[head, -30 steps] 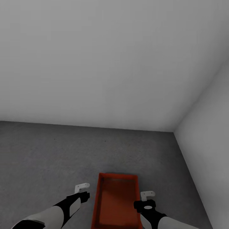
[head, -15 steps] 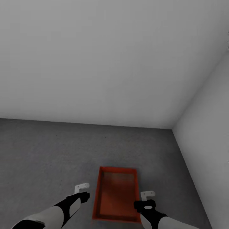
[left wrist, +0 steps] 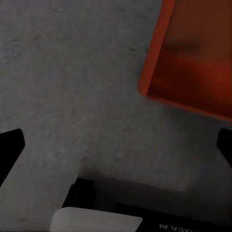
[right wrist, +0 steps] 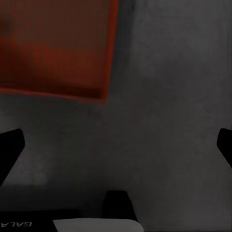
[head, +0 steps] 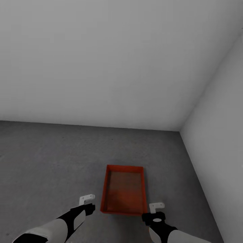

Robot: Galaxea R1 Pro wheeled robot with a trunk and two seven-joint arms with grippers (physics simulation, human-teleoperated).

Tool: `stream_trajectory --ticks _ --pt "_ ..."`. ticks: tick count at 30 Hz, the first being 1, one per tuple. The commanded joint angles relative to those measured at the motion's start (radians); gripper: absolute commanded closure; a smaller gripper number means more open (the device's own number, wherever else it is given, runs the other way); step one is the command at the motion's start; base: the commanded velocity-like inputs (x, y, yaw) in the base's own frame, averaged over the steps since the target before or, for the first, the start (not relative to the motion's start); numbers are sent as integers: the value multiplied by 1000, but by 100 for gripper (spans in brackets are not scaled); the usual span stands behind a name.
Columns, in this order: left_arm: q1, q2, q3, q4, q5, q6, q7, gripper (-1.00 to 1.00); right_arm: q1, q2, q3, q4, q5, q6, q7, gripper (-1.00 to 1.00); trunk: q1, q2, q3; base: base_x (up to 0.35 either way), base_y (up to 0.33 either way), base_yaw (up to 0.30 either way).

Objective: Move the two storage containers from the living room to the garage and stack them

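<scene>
Since a second ago the view has drawn back: one storage container (head: 124,189) now shows whole on the dark grey floor (head: 50,158), near the right wall (head: 219,135). Left gripper (head: 87,199) and right gripper (head: 157,206) flank its near end, both spread wide, empty. Partial lettering "GALA" (right wrist: 17,224) reads on the right wrist.

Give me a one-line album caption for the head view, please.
An orange-red storage container sits on the dark grey floor between the open left gripper and right gripper.
</scene>
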Motion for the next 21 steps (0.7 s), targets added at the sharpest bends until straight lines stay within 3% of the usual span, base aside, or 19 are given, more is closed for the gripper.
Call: stream_trajectory --ticks 1,6,21 --pt "0 0 -9 -2 8 6 6 -100 0 0 8 0 -10 -3 -3 -100 -1 -1 0 -338 0 0" --pt "0 0 -8 -2 8 6 10 -100 0 0 8 0 -11 -17 -3 -100 -1 -1 7 -166 0 0" --pt "0 0 -9 -2 8 7 13 -100 0 0 8 0 -13 -31 -3 -100 -1 -1 30 -9 0 0"
